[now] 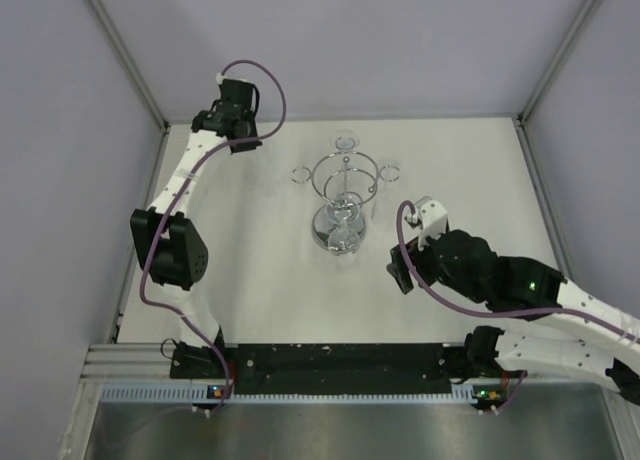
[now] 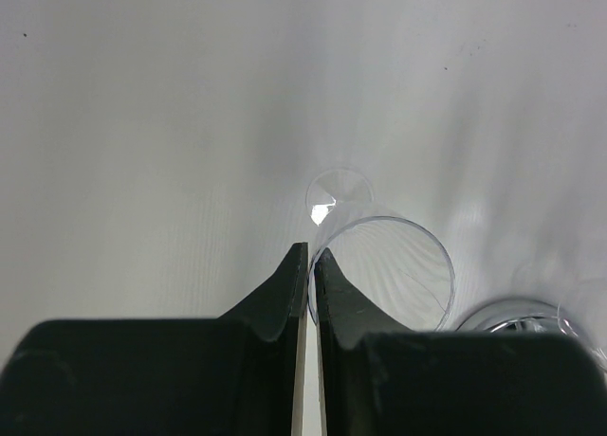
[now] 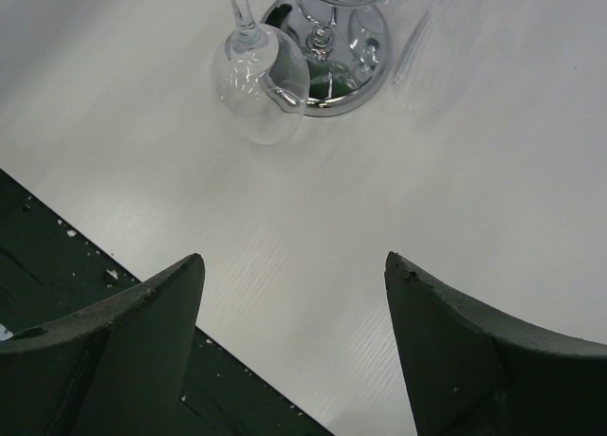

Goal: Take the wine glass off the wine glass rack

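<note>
The chrome wine glass rack (image 1: 345, 185) stands mid-table on its round mirrored base (image 3: 327, 71). One clear wine glass (image 3: 258, 81) hangs from it bowl down, close to the base; a second, faint glass (image 3: 441, 38) shows to the right. My left gripper (image 1: 243, 145) is far back left, away from the rack. In the left wrist view it (image 2: 311, 253) is shut on the rim of another wine glass (image 2: 389, 265), seen from above with its foot (image 2: 341, 185) beyond. My right gripper (image 1: 398, 277) is open and empty, raised and front right of the rack (image 3: 294, 265).
Grey walls enclose the white table on the left, back and right. The black rail (image 1: 330, 360) carrying the arm bases runs along the near edge. Small clear rings (image 1: 303, 173) show left and right of the rack top. Something shiny (image 2: 517, 315) lies at the left wrist view's lower right.
</note>
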Controlling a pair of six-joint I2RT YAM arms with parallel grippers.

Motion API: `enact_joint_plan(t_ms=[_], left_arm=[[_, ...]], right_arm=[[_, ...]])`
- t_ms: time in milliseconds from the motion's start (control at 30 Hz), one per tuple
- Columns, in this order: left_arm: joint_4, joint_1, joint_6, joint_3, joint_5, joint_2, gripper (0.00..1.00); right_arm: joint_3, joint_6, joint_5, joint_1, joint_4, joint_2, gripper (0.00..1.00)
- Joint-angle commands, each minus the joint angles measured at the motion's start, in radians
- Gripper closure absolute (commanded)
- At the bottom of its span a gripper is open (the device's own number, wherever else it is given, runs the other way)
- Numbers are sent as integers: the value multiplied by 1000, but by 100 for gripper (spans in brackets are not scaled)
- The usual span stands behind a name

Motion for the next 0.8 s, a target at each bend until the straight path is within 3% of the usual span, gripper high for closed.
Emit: enact_joint_plan(t_ms=[0, 267, 767], left_arm=[[48, -4, 7, -5, -22, 0, 100], [41, -3, 19, -6, -23, -2, 77], [22, -3, 15, 69, 50, -34, 55]], right_arm=[[-4, 9, 0, -10, 44, -5, 23], [-2, 4, -10, -10, 53, 3, 23], [8, -1, -23, -10, 70, 18, 22]])
